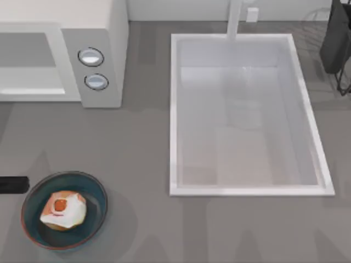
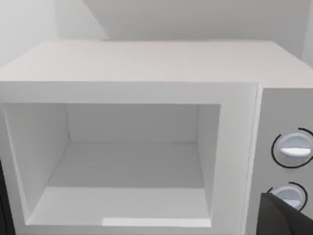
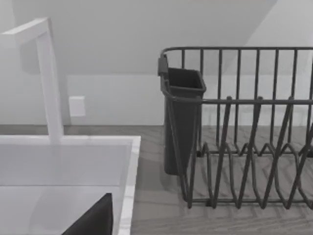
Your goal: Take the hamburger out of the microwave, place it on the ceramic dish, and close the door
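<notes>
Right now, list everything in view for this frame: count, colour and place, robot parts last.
hamburger: one, tan-orange and white, lying in the ceramic dish.
ceramic dish: one, blue with reddish rim, near left of the table.
microwave: one, white, far left; cavity empty in the left wrist view.
knobs: two, silver-blue, on the microwave's side panel.
sink: one, white, middle to right of the table.
faucet: one, white, behind the sink.
dish rack: one, dark wire, far right, with a dark cup holder.
table: one, grey.
left gripper: dark tip at the left edge beside the dish.

hamburger [image 1: 63, 210] in ceramic dish [image 1: 93, 186], before microwave [image 1: 104, 33]
</notes>
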Controlling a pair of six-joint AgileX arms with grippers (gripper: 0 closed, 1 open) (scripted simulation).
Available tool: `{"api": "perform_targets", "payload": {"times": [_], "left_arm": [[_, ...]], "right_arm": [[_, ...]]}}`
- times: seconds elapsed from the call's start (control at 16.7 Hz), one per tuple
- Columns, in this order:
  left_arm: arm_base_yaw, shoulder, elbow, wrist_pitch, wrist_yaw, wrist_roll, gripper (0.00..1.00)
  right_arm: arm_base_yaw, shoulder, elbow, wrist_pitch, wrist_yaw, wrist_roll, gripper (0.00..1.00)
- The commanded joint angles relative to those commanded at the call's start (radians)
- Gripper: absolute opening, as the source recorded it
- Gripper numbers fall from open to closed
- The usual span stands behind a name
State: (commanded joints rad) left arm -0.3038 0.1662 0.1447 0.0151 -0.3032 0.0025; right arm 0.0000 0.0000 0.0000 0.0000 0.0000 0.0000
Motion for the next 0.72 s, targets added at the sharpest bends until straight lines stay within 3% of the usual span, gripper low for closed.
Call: {"api": "perform_targets", "payload": {"times": [0.3, 0.72], "left_arm": [[-0.154, 0.114, -0.014, 0.129, -0.153, 0.001, 0.0], [-0.127, 0.143, 0.013, 0.114, -0.132, 0.021, 0.0]], "right_arm": [[0.0, 0.0, 0.0, 0.0, 0.0, 0.0, 1.0], [0.0, 0.0, 0.0, 0.0, 0.0, 0.0, 1.0]]}}
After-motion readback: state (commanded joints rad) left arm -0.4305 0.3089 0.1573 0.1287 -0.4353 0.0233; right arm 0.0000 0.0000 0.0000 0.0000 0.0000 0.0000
